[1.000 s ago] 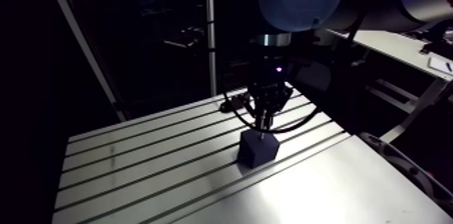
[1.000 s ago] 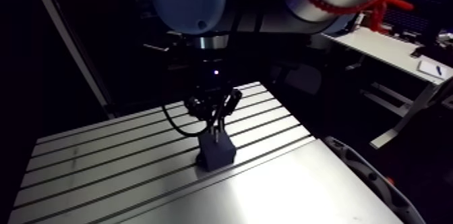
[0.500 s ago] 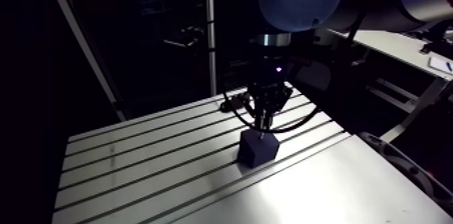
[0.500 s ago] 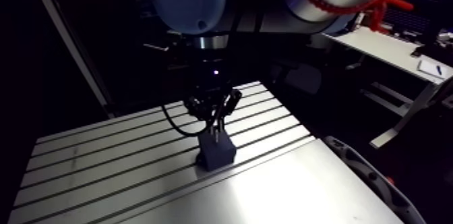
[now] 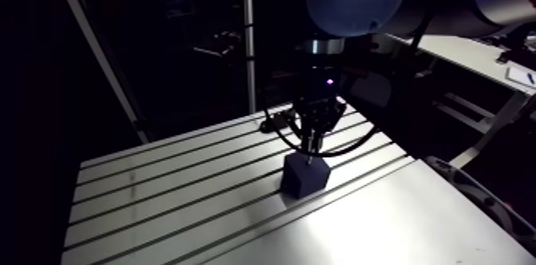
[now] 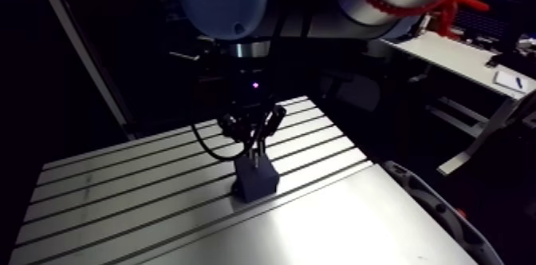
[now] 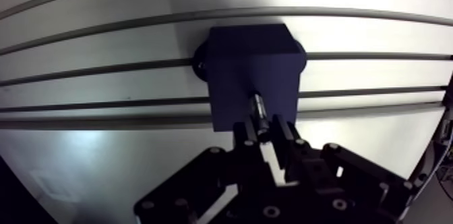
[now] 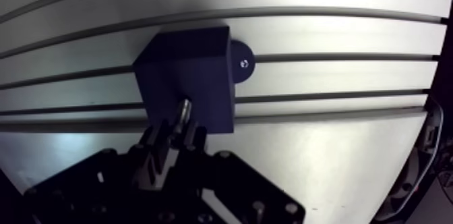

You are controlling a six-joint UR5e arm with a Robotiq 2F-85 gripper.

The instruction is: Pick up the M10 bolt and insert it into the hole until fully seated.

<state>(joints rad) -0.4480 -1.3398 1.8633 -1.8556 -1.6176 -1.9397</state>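
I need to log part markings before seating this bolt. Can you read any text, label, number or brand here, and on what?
None readable. The dark block, the bolt held in the gripper and the slotted table show no print.
A pale speck on the round base beside the block is too small to read.

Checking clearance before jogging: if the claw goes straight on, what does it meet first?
The dark block, directly ahead of the claw; the bolt it grips would likely touch first, though the gap is unclear.
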